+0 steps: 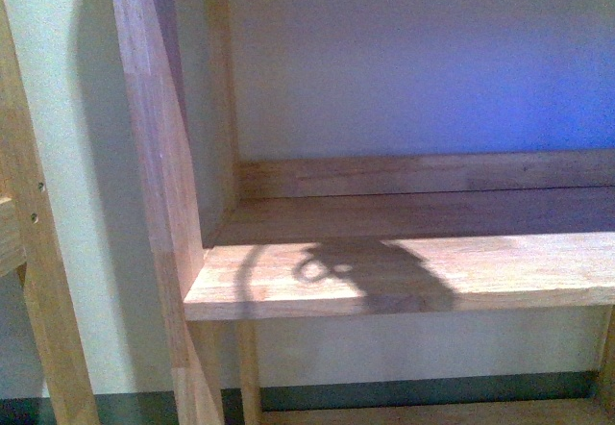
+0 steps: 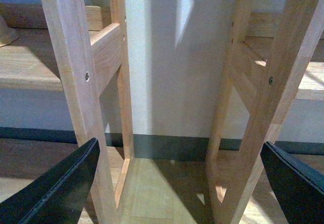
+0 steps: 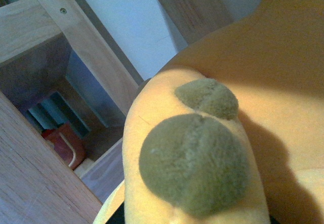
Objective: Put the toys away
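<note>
An orange-yellow plush toy (image 3: 283, 82) with two olive-brown round patches (image 3: 195, 163) fills most of the right wrist view, pressed close to the camera. My right gripper is shut on it; its fingers are hidden by the plush. In the left wrist view my left gripper (image 2: 179, 183) stands wide open with nothing between its two black fingers (image 2: 61, 188), facing the legs of a wooden shelf unit (image 2: 76, 82). In the front view neither gripper nor the toy shows, only a rounded shadow (image 1: 375, 271) on a bare wooden shelf board (image 1: 404, 281).
Wooden uprights (image 1: 154, 156) frame the shelf (image 1: 432, 213) against a pale wall. Two ladder-like shelf frames (image 2: 253, 107) stand on a wood floor with a dark skirting board (image 2: 167, 145). A red object (image 3: 63, 143) sits low beyond a wooden post (image 3: 81, 41).
</note>
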You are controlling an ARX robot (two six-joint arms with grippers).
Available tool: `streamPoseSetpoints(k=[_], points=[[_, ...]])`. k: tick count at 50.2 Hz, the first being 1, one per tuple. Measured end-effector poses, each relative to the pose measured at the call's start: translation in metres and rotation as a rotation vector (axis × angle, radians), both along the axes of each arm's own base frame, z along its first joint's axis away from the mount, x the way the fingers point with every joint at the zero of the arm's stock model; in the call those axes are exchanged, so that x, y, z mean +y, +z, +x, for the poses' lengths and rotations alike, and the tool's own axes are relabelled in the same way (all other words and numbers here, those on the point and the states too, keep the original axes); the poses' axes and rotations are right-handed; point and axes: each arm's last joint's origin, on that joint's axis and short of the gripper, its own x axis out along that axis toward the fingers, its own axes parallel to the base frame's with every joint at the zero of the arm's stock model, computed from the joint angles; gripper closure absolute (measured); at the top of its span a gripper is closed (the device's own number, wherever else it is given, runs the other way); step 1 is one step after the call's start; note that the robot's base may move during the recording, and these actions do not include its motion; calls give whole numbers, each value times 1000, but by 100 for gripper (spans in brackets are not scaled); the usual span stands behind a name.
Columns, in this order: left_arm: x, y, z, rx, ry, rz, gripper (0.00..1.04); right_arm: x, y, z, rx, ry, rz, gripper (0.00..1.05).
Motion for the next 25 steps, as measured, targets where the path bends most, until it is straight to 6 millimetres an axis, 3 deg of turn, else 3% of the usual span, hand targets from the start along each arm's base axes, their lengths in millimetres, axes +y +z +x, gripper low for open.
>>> streamPoseSetpoints(k=[3,9,11,25], points=[[0,0,0,0,0,0,6,0,0,0,5,2,7,86],[0,0,0,0,0,0,6,0,0,0,9,1,14,73],[0,0,0,0,0,0,6,0,0,0,12,-1,17,60],[0,0,0,0,0,0,6,-1,-1,-1,6,-17,17,23]])
